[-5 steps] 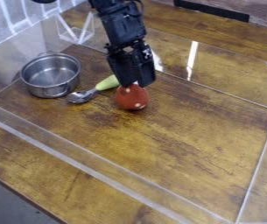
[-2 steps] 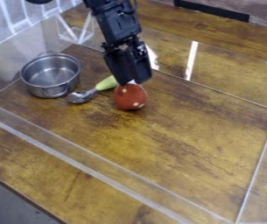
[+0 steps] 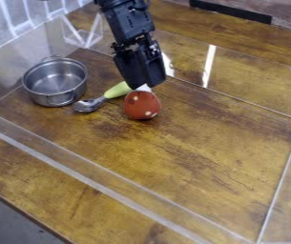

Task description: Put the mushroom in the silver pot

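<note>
The mushroom [image 3: 140,106], red-brown with pale specks, lies on the wooden table just below my gripper [image 3: 142,86]. The gripper's black fingers hang open right above the cap, with nothing between them; whether they touch the cap I cannot tell. The silver pot [image 3: 54,81] stands empty to the left, a short way from the mushroom.
A small metal spoon [image 3: 89,105] with a yellow-green handle lies between the pot and the mushroom. A low clear plastic wall [image 3: 135,205] rings the wooden table [image 3: 212,143]. The arm rises from the gripper toward the top of the view.
The gripper has lifted slightly off the mushroom, showing more of its cap. The mushroom, pot and spoon have stayed where they were.
</note>
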You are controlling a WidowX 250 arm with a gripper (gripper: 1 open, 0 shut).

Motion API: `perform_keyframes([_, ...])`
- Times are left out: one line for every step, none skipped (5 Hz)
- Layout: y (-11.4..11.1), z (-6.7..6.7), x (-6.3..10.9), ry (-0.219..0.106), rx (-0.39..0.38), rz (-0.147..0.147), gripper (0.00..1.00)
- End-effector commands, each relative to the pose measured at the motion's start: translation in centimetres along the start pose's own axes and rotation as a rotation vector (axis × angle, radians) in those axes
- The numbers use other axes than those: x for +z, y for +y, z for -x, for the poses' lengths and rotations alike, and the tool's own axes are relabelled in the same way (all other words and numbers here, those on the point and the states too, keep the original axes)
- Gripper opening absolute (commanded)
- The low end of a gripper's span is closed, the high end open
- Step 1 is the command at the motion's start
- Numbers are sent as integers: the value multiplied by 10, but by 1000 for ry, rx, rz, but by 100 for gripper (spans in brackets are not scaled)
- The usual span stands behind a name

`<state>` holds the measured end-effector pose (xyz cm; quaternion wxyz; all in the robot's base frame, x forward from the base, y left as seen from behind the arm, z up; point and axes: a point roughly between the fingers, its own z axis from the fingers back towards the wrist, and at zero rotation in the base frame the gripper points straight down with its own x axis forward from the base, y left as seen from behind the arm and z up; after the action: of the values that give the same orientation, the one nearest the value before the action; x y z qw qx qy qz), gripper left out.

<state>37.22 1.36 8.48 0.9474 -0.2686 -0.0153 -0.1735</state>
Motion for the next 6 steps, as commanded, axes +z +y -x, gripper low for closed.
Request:
perform_keyframes([4, -2, 15, -44, -6, -39, 100])
perform_keyframes([10, 1, 6, -27, 7, -41, 100])
perform_keyframes([14, 3, -1, -16, 17, -38, 0])
perform_keyframes([11, 4, 6, -6, 23, -46, 0])
perform_keyframes([4, 4, 18, 4, 29, -59, 0])
perform_keyframes([-5, 3, 35, 9, 33, -79, 0])
